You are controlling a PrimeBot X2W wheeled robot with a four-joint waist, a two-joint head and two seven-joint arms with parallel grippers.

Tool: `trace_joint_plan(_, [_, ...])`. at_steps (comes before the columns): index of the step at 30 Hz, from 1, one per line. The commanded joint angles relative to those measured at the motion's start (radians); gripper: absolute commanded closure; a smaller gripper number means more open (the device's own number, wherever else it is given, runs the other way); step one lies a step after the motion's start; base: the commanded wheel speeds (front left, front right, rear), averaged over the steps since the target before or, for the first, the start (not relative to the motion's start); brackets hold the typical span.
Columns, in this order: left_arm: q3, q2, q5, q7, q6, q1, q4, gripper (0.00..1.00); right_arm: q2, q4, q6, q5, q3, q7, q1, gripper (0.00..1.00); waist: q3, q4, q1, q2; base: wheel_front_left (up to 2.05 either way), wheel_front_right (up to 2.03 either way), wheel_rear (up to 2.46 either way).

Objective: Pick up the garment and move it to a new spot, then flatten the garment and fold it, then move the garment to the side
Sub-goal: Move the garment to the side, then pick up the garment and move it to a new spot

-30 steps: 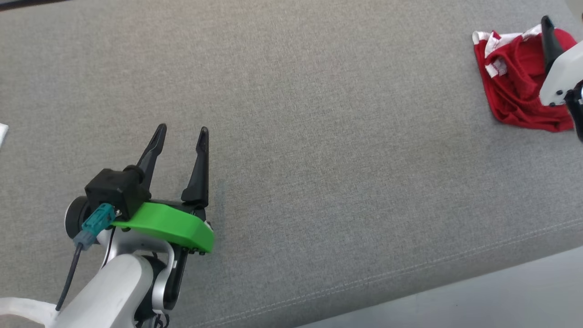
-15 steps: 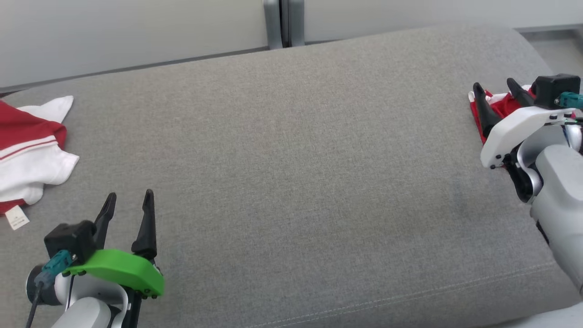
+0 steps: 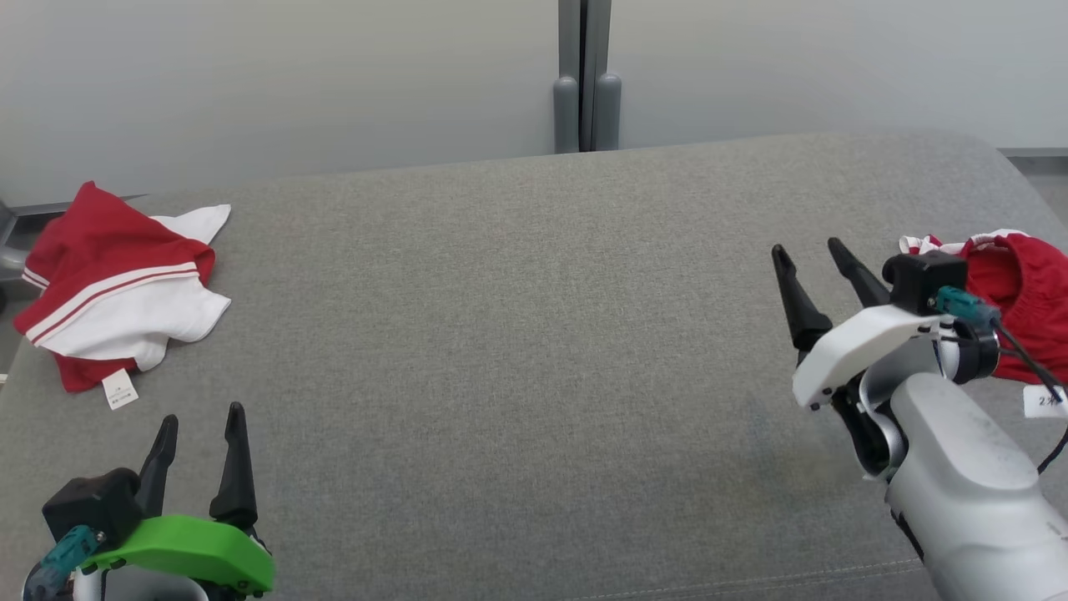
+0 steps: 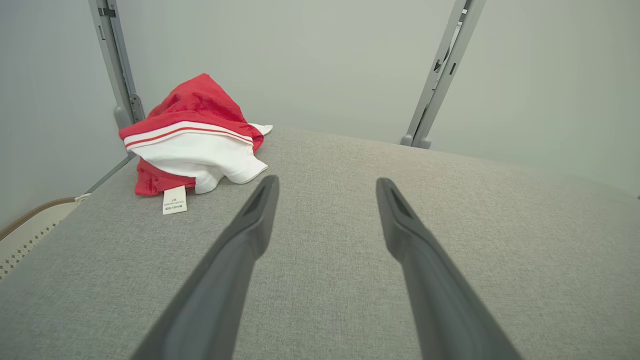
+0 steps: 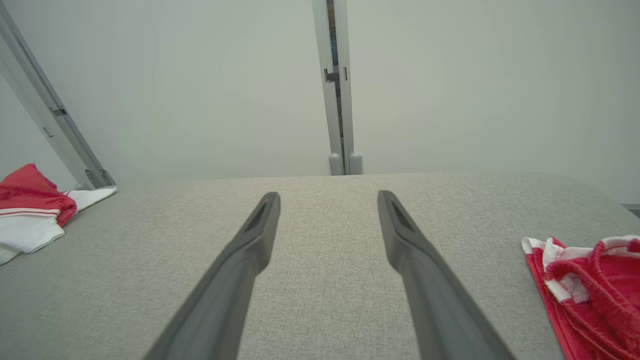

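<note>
A crumpled red and white garment [image 3: 117, 292] with a white label lies at the far left of the grey cushion [image 3: 517, 334]; it shows ahead and left of the fingers in the left wrist view [image 4: 195, 135]. A second red garment with white trim [image 3: 1022, 292] lies bunched at the right edge, also low on the right in the right wrist view [image 5: 595, 285]. My left gripper [image 3: 204, 414] is open near the front left, nothing between its fingers [image 4: 327, 180]. My right gripper [image 3: 806, 246] is open just left of the red garment, apart from it [image 5: 328, 194].
A pale wall stands behind the cushion with a grey vertical post [image 3: 584, 83] at its middle and slanted rails [image 4: 445, 70] to the sides. The cushion's front seam runs along the bottom right [image 3: 751, 576]. A white tag [image 3: 1043, 401] lies by my right arm.
The head camera has tilted up, bringing the wall and left garment into view. My right gripper has drawn back leftward off the red garment, still open. The left gripper stays open.
</note>
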Motion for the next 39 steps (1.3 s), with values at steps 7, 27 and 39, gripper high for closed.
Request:
trace_joint_plan(7, [0.055,-0.013,0.01,-0.009,-0.007,0.085,-0.022,0.0,0.1,-0.167,-0.001,-0.141,-0.147,0.015,0.195,0.0,-0.033,0.029,0.0001,0.0,0.0,0.0,0.0])
trace_joint_plan(27, [0.052,-0.063,0.05,-0.01,-0.024,0.149,-0.035,0.0,0.23,-0.616,-0.001,-0.292,-0.31,0.23,0.555,0.0,-0.069,0.037,0.0001,0.0,0.0,0.0,0.0])
trace_joint_plan(39, [0.034,-0.051,0.065,-0.002,-0.03,0.125,-0.011,0.0,0.229,-0.635,-0.001,-0.295,-0.296,0.236,0.581,0.0,-0.076,0.037,0.0001,0.0,0.0,0.0,0.0])
